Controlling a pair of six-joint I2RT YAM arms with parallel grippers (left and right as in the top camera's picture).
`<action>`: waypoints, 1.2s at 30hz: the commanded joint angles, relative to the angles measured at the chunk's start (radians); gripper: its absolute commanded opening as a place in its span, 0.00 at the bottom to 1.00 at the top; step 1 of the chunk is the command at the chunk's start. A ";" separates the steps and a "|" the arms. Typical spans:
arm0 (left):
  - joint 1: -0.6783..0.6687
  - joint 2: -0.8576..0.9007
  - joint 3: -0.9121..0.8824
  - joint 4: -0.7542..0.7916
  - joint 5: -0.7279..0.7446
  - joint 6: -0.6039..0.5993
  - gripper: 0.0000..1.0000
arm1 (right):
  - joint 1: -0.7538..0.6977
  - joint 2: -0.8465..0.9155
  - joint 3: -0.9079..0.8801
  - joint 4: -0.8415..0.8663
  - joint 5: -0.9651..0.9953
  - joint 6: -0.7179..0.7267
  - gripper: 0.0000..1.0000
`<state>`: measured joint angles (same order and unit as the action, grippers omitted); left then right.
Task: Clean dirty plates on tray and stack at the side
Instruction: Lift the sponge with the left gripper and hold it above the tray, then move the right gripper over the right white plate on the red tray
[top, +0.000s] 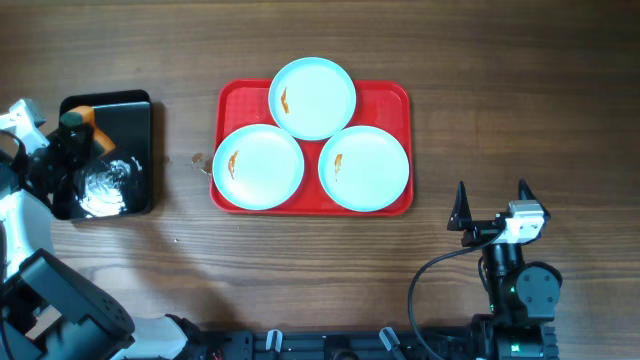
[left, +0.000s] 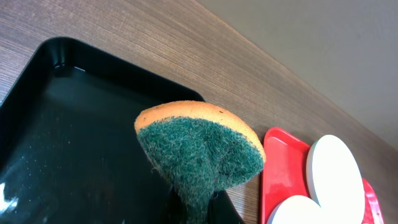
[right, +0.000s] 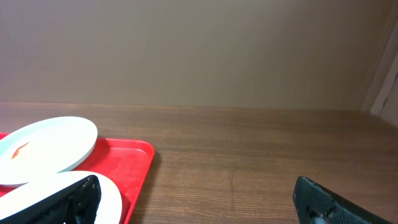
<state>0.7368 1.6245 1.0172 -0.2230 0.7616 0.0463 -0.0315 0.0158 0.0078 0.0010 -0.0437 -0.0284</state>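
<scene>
While left jaws pinch sponge (left: 199, 149) over black tray (top: 135, 105), right jaws spread: wiping not begun; next, sponge to nearest smeared plate (top: 262, 170).

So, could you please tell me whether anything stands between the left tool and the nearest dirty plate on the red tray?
Nothing visible does. The left tool, shut on a sponge over the black tray, has only tabletop, a spotty brown smear and the low rim of the red tray before the nearest plate.
</scene>
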 joint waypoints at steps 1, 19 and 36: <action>0.001 -0.025 -0.004 0.006 0.031 -0.006 0.04 | 0.005 -0.002 -0.003 0.002 0.011 -0.009 1.00; -0.006 -0.025 -0.004 0.049 0.034 -0.105 0.04 | 0.005 -0.002 -0.003 0.002 0.011 -0.009 1.00; -0.006 -0.025 -0.004 -0.055 0.034 -0.107 0.04 | 0.005 -0.002 -0.003 0.035 -0.645 1.328 1.00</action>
<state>0.7349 1.6245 1.0172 -0.2600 0.7692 -0.0551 -0.0315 0.0158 0.0071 0.0376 -0.4671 0.7967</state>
